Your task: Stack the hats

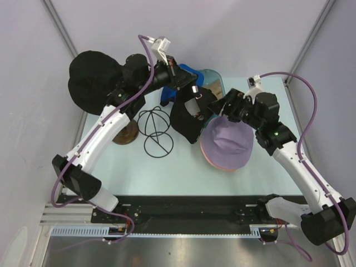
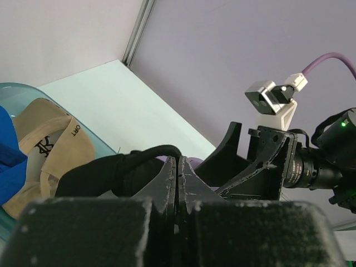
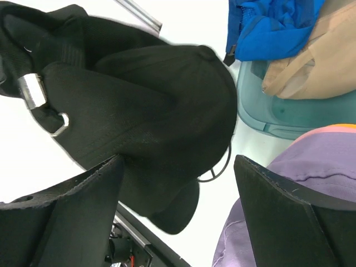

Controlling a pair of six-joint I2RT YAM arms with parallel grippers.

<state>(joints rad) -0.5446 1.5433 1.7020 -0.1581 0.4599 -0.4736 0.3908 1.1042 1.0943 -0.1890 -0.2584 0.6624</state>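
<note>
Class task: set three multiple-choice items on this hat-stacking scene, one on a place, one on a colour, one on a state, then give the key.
1. The tan cap lies: A in the teal bin; B on a chair; C on a shelf.
2. The topmost stacked hat is: A green; B lavender; C white.
3. The right gripper has its jaws: A open; B shut on a cable; C shut on nothing.
Key: 1A, the teal rim curves around it; 2B, lavender fabric shows on top; 3A, a wide gap shows between them.
</note>
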